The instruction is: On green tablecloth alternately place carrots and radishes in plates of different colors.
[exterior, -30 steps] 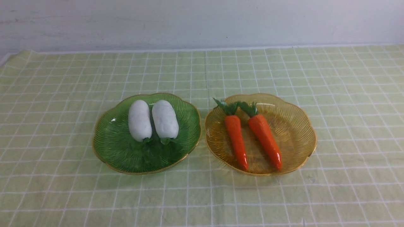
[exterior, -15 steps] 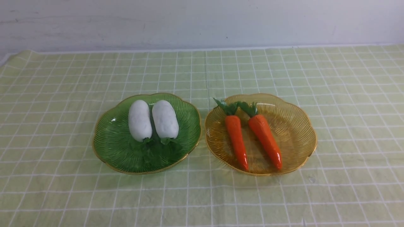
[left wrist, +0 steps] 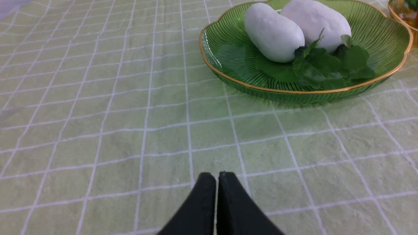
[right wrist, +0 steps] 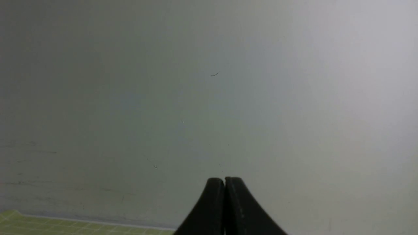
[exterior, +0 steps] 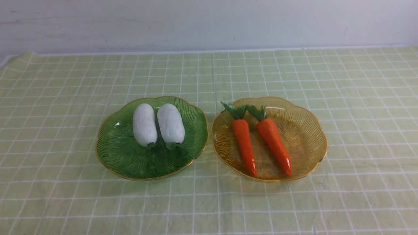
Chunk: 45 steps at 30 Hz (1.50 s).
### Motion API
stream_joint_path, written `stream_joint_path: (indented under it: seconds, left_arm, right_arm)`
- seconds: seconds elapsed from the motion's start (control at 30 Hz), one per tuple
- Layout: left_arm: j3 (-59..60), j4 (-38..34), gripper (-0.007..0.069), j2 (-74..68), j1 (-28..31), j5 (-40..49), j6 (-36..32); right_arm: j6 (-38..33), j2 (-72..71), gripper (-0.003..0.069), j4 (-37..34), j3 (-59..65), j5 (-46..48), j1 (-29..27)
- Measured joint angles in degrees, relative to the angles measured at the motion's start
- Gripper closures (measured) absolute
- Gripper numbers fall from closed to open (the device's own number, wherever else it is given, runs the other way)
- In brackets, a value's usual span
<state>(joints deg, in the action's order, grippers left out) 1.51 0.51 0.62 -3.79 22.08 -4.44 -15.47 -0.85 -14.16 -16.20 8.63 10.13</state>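
Observation:
Two white radishes (exterior: 144, 124) (exterior: 170, 123) lie side by side in the green plate (exterior: 117, 147), leaves toward me. Two orange carrots (exterior: 245, 147) (exterior: 274, 141) lie in the amber plate (exterior: 307, 137), leafy tops away from me. Both plates stand on the green tablecloth (exterior: 65, 98). Neither gripper shows in the front view. My left gripper (left wrist: 217, 174) is shut and empty above the cloth, short of the green plate (left wrist: 228, 58) with its radishes (left wrist: 273, 32). My right gripper (right wrist: 224, 179) is shut and empty, facing the wall.
A pale wall (exterior: 209, 23) rises behind the table's back edge. A corner of the cloth (right wrist: 19, 222) shows in the right wrist view. The amber plate's rim (left wrist: 396, 9) shows beside the green plate in the left wrist view.

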Motion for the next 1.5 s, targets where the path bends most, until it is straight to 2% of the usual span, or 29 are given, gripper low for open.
stream_joint_path:
  seconds: [0.13,0.23,0.37,0.47,0.7,1.5]
  left_arm:
    - [0.0,0.0,0.0632,0.0,0.0,0.0,0.0]
    - [0.0,0.0,0.0632,0.0,0.0,0.0,0.0]
    - [0.0,0.0,0.0632,0.0,0.0,0.0,0.0]
    - [0.0,0.0,0.0632,0.0,0.0,0.0,0.0]
    - [0.0,0.0,0.0632,0.0,0.0,0.0,0.0]
    - [0.0,0.0,0.0632,0.0,0.0,0.0,0.1]
  right_arm:
    - [-2.9,-0.1,0.0673,5.2,1.3,2.7,-0.9]
    - [-3.3,-0.1,0.0673,10.2,5.8,6.1,-5.1]
    - [-0.1,-0.1,0.0673,11.5,12.3,8.4,-8.8]
    - [5.2,0.0,0.0673,11.8,17.5,12.7,-10.9]
    - [8.0,0.0,0.0673,12.1,17.4,13.4,-11.4]
    - [8.8,0.0,0.0673,12.2,17.4,13.4,-11.4]
